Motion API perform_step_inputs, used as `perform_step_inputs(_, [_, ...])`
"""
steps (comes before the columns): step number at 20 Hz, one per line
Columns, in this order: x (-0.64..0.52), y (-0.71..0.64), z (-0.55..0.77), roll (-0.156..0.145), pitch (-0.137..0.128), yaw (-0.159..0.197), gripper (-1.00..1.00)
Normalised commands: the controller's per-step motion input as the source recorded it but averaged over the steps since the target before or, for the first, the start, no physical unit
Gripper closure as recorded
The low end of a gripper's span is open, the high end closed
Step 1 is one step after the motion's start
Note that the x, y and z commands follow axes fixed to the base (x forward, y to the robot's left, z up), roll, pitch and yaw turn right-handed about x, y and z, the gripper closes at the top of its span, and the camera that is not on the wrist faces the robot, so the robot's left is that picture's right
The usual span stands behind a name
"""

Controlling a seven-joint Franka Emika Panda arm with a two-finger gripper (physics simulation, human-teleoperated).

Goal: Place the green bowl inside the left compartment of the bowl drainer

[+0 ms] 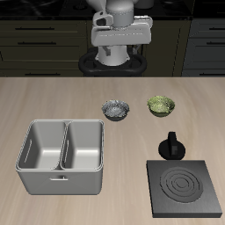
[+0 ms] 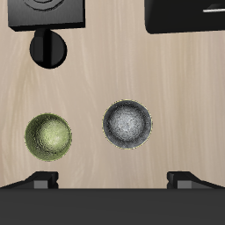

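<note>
The green bowl (image 1: pixel 161 105) (image 2: pixel 48 137) stands upright on the table, olive outside with a yellowish inside. The bowl drainer (image 1: pixel 63 124), a light-grey tub, sits nearer the front edge, and both its wells are empty. The left compartment (image 1: pixel 41 148) is the well farther from the bowls. My gripper (image 1: pixel 120 44) (image 2: pixel 114 180) hangs high over the back of the table, open, with nothing between its fingers (image 2: pixel 39 180). It is well above and behind the green bowl.
A grey-and-white patterned bowl (image 1: pixel 115 109) (image 2: pixel 128 124) sits beside the green bowl, towards the drainer. A small black knobbed object (image 1: pixel 171 146) (image 2: pixel 48 48) stands in front of the green bowl. A flat black square plate with rings (image 1: pixel 185 187) (image 2: pixel 51 9) lies near the front edge.
</note>
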Motion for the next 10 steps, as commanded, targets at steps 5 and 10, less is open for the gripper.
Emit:
perform_step_inputs(5, [0.10, 0.43, -0.13, 0.028, 0.008, 0.038, -1.00])
perform_step_inputs(10, [0.08, 0.53, -0.13, 0.051, 0.047, -0.022, -1.00])
